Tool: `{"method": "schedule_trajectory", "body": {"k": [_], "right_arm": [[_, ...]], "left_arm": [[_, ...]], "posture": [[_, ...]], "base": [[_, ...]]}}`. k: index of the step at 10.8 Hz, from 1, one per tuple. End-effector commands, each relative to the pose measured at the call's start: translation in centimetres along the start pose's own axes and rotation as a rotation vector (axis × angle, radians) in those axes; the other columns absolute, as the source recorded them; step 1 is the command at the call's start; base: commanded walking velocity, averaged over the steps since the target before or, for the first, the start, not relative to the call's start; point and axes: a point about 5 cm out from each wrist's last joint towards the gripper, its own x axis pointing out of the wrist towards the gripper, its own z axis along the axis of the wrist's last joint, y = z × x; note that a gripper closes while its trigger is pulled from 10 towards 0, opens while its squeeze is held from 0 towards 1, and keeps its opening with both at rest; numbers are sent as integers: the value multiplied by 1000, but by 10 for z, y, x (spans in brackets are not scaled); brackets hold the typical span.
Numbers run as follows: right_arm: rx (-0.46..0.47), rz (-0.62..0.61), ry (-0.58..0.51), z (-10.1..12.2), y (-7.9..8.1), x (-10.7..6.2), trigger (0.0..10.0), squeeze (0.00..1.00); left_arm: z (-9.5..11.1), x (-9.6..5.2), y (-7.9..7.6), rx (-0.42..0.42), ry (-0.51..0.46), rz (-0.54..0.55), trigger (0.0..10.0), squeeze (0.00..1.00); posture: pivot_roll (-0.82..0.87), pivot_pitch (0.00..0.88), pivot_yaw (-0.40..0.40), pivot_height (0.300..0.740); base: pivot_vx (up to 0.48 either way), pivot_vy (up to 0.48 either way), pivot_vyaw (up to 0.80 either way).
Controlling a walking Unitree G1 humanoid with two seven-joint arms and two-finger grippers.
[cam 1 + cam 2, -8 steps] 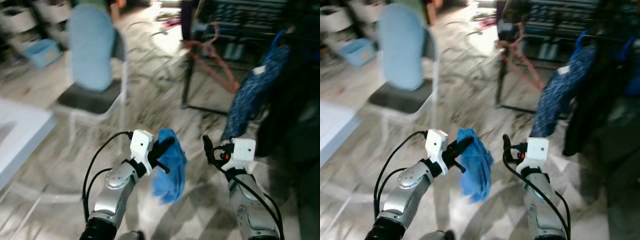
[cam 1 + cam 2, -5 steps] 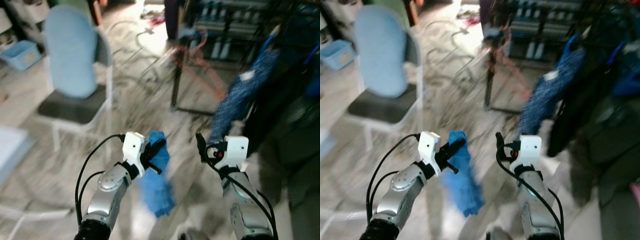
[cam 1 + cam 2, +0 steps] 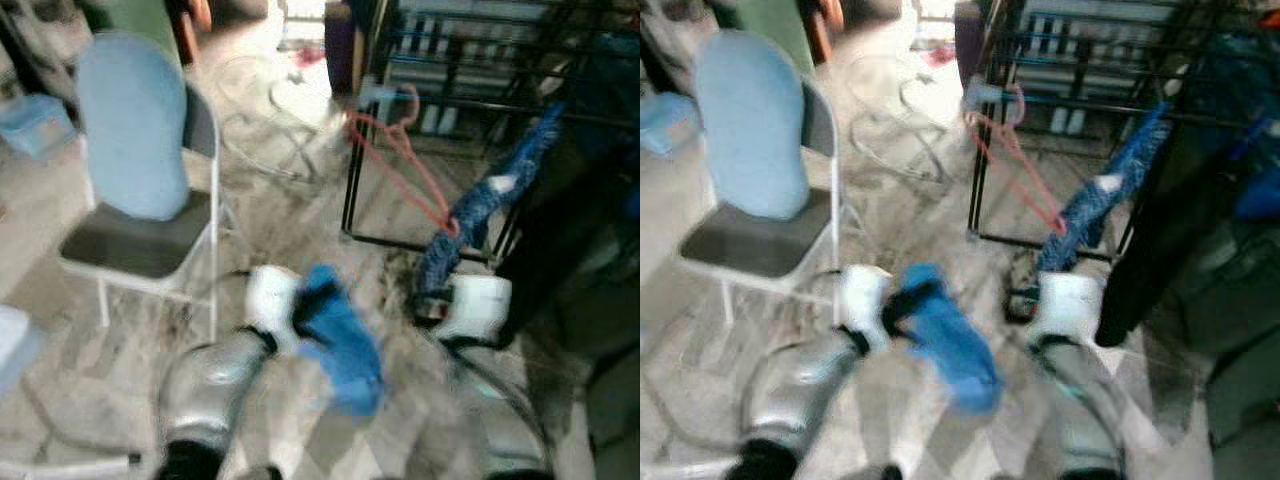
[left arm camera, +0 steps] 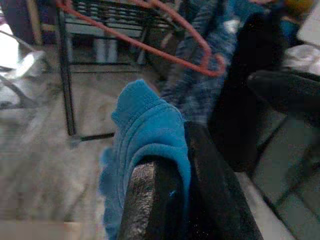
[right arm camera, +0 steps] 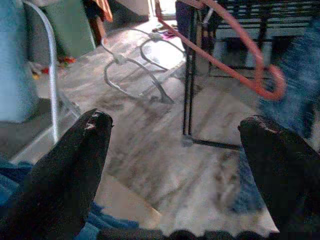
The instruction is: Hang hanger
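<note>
On the left of the marble floor stands a folding chair with a light blue back. Nearer the robot, the left gripper is clamped on a blue cloth that droops below it. Beside it, the right gripper has its fingers spread wide with nothing between them. Beyond, a red hanger hangs on the black rack, next to a patterned blue garment and dark clothes.
</note>
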Motion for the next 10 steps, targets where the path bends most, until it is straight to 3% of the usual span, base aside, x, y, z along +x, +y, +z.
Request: {"method": "schedule_trajectory", "body": {"k": [1, 4, 9, 10], "right_arm": [[-21, -37, -3, 1, -12, -2, 10000, 0], [-174, -112, -64, 14, -22, 1, 10000, 0], [-254, -119, -126, 31, -29, 6, 10000, 0], [-297, -121, -143, 37, -33, 7, 10000, 0]], "left_arm": [[4, 6, -8, 10, -26, -30, 10000, 0], [2, 6, -14, 4, -23, -43, 10000, 0], [1, 7, -16, 0, -24, -46, 10000, 0], [1, 5, -16, -13, -37, -43, 10000, 0]], "posture": [[-28, 164, 4, 740], [-34, 170, 0, 740], [-38, 177, -6, 740], [-37, 179, -11, 740]], "base": [[409, 251, 0], [430, 0, 0], [436, 0, 0], [0, 0, 0]]}}
